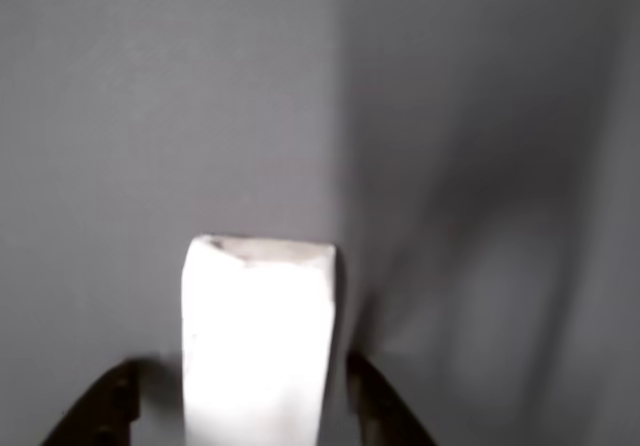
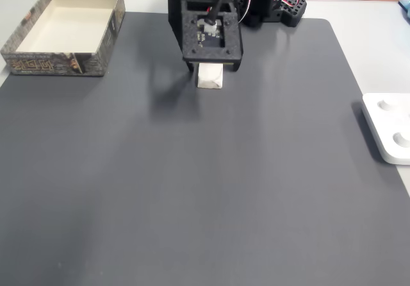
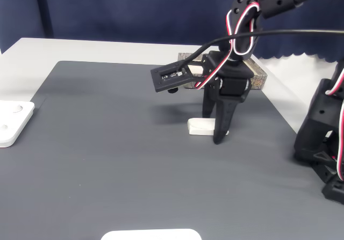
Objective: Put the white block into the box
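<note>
A: The hand (image 3: 215, 134) is down at the desk (image 3: 107, 159), its two fingers parted and standing on either side of the white block (image 3: 200, 127). In the other view a gap shows at each side, so nothing is clamped.

B: So this is the grasp step?

A: I'd judge so. The block (image 2: 209, 77) lies flat on the grey mat. The next move calls for closing on it, lifting, then carrying it to the box (image 2: 38, 61), well apart at the mat's corner.
</note>
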`<state>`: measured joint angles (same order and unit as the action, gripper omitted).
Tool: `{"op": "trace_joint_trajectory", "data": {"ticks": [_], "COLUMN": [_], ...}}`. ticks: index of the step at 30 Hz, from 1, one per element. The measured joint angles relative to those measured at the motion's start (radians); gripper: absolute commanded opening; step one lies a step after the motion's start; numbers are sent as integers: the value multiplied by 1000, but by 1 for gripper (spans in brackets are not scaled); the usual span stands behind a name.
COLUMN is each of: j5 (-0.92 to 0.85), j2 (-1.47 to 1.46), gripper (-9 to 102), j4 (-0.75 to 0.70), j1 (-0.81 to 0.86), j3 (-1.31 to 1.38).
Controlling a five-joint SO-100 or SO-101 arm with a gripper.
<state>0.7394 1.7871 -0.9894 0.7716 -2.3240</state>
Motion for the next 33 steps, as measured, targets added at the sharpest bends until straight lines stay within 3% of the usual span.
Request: {"op": "trace_joint_trajectory", "data": {"ticks": [16, 26, 33], "j5": [-31, -31, -12], "j2": [0, 3, 54], "gripper": [-2, -2, -2], "j4": [-23, -34, -183], "j1": [-12, -11, -3], "j3": [-2, 0, 63]}}
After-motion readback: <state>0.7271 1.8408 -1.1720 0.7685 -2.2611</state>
